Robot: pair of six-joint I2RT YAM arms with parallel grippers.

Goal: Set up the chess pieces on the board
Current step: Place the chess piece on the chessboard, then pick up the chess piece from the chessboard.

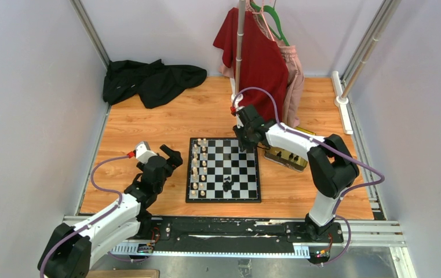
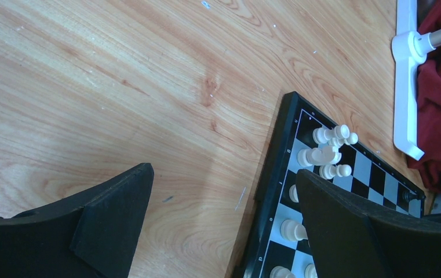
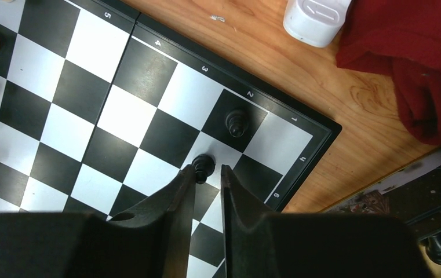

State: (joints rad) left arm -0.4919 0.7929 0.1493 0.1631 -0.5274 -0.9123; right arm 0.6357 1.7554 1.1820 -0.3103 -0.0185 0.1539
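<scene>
The checkered board (image 1: 223, 169) lies in the middle of the table. Cream-white pieces (image 1: 199, 168) stand in its two left columns; they also show in the left wrist view (image 2: 328, 152). A few black pieces (image 1: 227, 185) sit near its front middle. My right gripper (image 1: 245, 142) hangs over the far right corner. In its wrist view the gripper (image 3: 208, 171) is narrowly open around a standing black pawn (image 3: 203, 164) that touches one finger (image 3: 186, 185). A second black pawn (image 3: 237, 123) stands one square away. My left gripper (image 1: 171, 156) is wide open and empty beside the board's left border (image 2: 276, 174).
A gold tray (image 1: 290, 157) with dark pieces sits right of the board, partly behind the right arm. A clothes rack pole (image 1: 240, 52) with a red shirt (image 1: 258, 55) stands behind the board; its white foot (image 2: 406, 87) is near. Black cloth (image 1: 148, 78) lies far left.
</scene>
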